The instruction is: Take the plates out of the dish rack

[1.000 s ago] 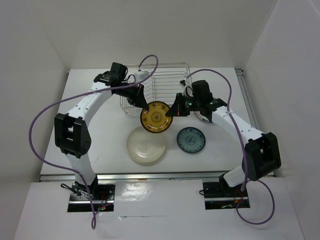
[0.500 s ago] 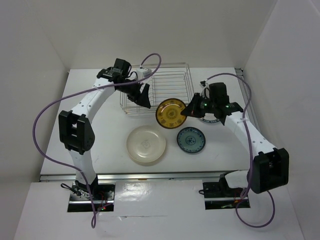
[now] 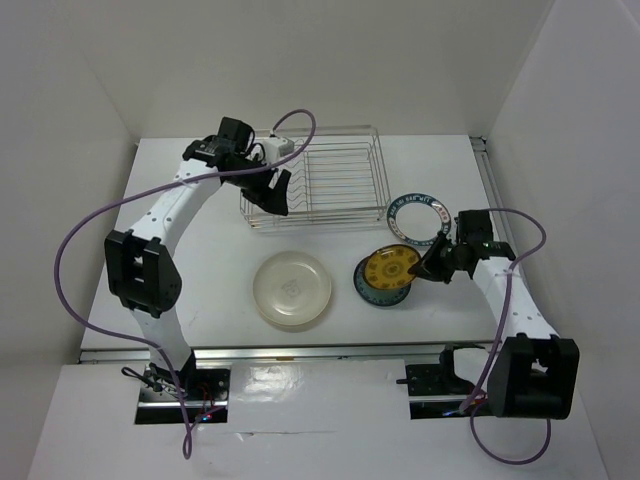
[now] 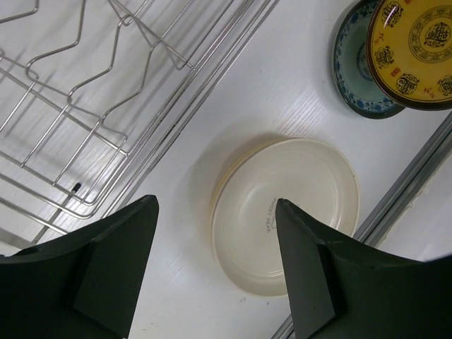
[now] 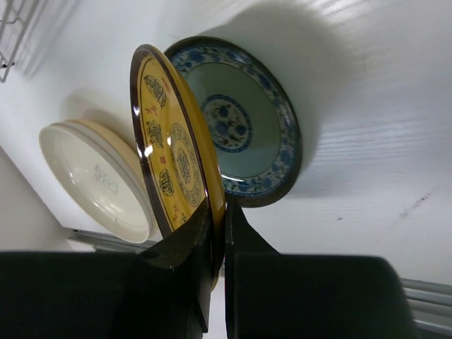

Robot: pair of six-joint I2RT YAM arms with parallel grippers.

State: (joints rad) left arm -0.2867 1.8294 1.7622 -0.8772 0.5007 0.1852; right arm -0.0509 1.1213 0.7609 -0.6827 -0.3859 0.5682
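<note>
The yellow-brown patterned round plate (image 3: 390,270) (image 5: 173,152) (image 4: 417,49) sits lower right of centre in the overhead view. It is tilted on edge, its rim pinched in the tightly closed right claw (image 3: 428,270) (image 5: 217,212). It hangs over the smaller blue-patterned round plate (image 3: 365,291) (image 5: 244,120) (image 4: 353,70), which lies flat on the white desk (image 3: 200,260); I cannot tell whether the two touch. Left of them, a cream round plate (image 3: 292,289) (image 4: 289,212) (image 5: 92,176) rests on a tan one. Above the right claw lies the white round plate with a dark blue-green rim (image 3: 415,218). The rectangular silver wire dish rack (image 3: 320,185) (image 4: 92,106) stands at upper centre. The left claw (image 3: 277,195) (image 4: 214,212) hovers at its left front corner, spread wide and holding nothing.
</note>
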